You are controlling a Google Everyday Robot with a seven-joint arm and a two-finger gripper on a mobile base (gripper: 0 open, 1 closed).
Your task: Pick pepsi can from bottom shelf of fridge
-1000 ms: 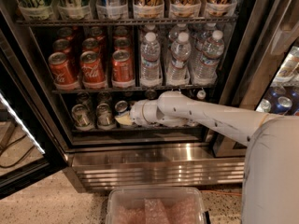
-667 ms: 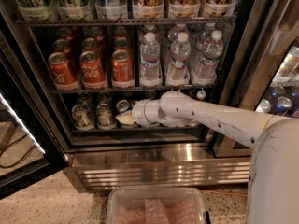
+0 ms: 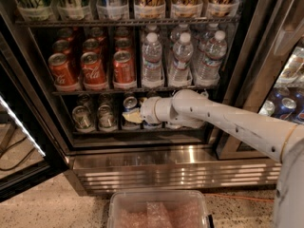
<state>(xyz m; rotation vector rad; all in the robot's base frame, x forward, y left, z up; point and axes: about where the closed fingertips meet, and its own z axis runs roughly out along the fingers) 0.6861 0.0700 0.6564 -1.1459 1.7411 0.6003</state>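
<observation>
The fridge [image 3: 166, 174] stands open in front of me, with a ribbed steel base panel. On the bottom shelf [image 3: 109, 132] a small blue pepsi can [image 3: 129, 103] with a silver top stands in the third lane from the left. My gripper [image 3: 134, 116] reaches into that shelf from the right, at the end of the white arm [image 3: 228, 120]. It sits right at the lower front of the pepsi can and hides the can's lower half. I cannot tell whether it touches the can.
Two silver-grey cans [image 3: 82, 118] stand left of the pepsi can. Red Coca-Cola cans [image 3: 93, 70] and water bottles [image 3: 182, 56] fill the rack above. A clear plastic bin [image 3: 159, 208] sits on the floor below. The fridge door [image 3: 19, 127] hangs open at left.
The gripper stays at the pepsi can on the bottom shelf. The arm has shifted only slightly.
</observation>
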